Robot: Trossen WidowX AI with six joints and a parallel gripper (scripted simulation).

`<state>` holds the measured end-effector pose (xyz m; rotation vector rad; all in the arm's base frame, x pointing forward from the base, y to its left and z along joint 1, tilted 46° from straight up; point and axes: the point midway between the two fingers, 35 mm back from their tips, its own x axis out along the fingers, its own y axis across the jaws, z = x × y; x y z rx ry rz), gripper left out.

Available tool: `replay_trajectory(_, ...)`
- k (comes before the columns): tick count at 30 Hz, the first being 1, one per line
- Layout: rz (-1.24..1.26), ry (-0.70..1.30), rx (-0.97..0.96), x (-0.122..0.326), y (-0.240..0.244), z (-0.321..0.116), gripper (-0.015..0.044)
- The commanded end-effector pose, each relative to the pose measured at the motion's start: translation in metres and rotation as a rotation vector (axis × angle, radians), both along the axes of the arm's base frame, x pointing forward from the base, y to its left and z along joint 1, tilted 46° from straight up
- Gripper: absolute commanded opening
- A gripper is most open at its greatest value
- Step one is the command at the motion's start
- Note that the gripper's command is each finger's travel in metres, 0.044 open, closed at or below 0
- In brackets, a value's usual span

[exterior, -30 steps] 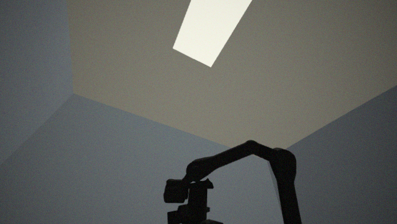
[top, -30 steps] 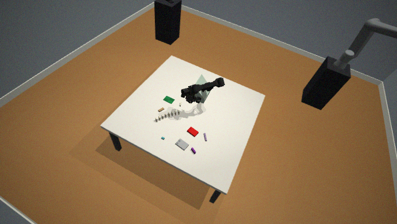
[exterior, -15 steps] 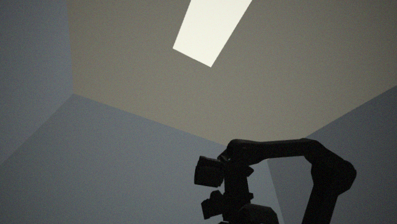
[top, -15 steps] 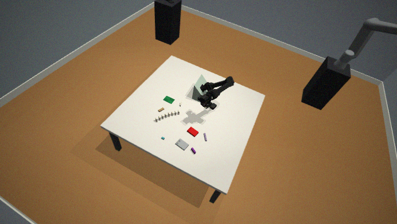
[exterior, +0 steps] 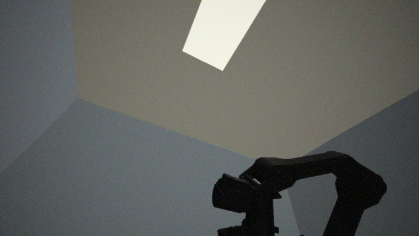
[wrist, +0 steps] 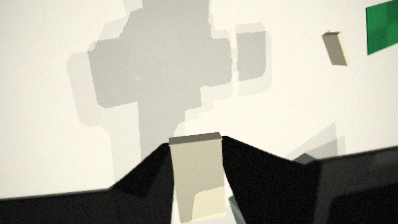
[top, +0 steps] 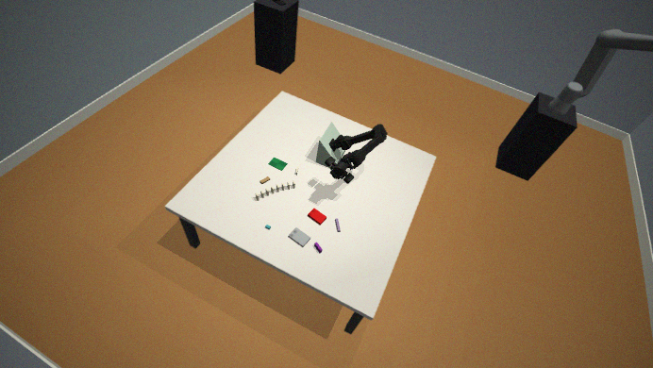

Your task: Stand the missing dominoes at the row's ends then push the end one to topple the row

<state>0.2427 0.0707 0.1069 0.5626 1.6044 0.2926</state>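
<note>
My gripper is shut on a cream domino, held between the fingertips above the table. In the top view the hand hangs right of the row, and its fingertips and the held domino cannot be made out. A curved row of several upright dominoes stands on the white table. Another domino stands apart, behind the row's right end and near the green sheet; it seems upright. The exterior view shows only part of the arm, with no dominoes.
The green sheet and a tan block lie behind the row. A pale green panel stands beside the arm. In front lie a red block, grey box, teal piece, lilac stick and purple piece.
</note>
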Motion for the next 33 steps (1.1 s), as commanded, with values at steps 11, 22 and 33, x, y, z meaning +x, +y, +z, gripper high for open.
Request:
replay_trajectory(11,-0.024,-0.153,-0.301,-0.002,0.004,-0.031,0.0107)
replay_trajectory(22,-0.114,-0.35,-0.466,0.005,0.009,-0.04,0.0107)
replay_trajectory(33,-0.26,-0.578,-0.538,0.01,0.016,-0.036,0.0107)
